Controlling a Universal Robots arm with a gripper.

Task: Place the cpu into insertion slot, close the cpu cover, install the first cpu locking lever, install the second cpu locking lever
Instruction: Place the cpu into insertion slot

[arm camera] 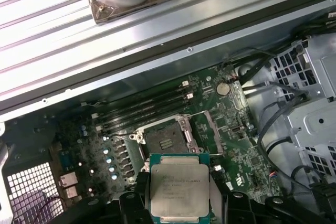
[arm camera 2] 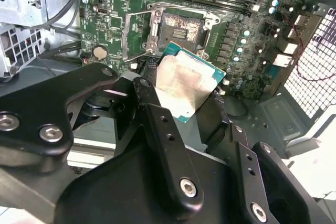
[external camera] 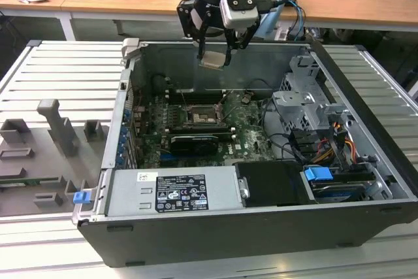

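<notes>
Where the tool (external camera: pixel 215 55) grips it — cpu (arm camera: pixel 178 190) clear of insertion slot (arm camera: pixel 167 141), print illegible.

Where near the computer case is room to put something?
Bare: the ribbed grey metal table on the exterior view's right of the black computer case. Crowded: the grey fixtures on that view's left, and the cables inside.

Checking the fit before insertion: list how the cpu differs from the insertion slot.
The cpu hangs in the gripper, up over the case; the insertion slot sits fixed on the green board below. The cpu shows a pale, solid metal face; the insertion slot has a dark centre inside a silvery rim. Both are square.
</notes>
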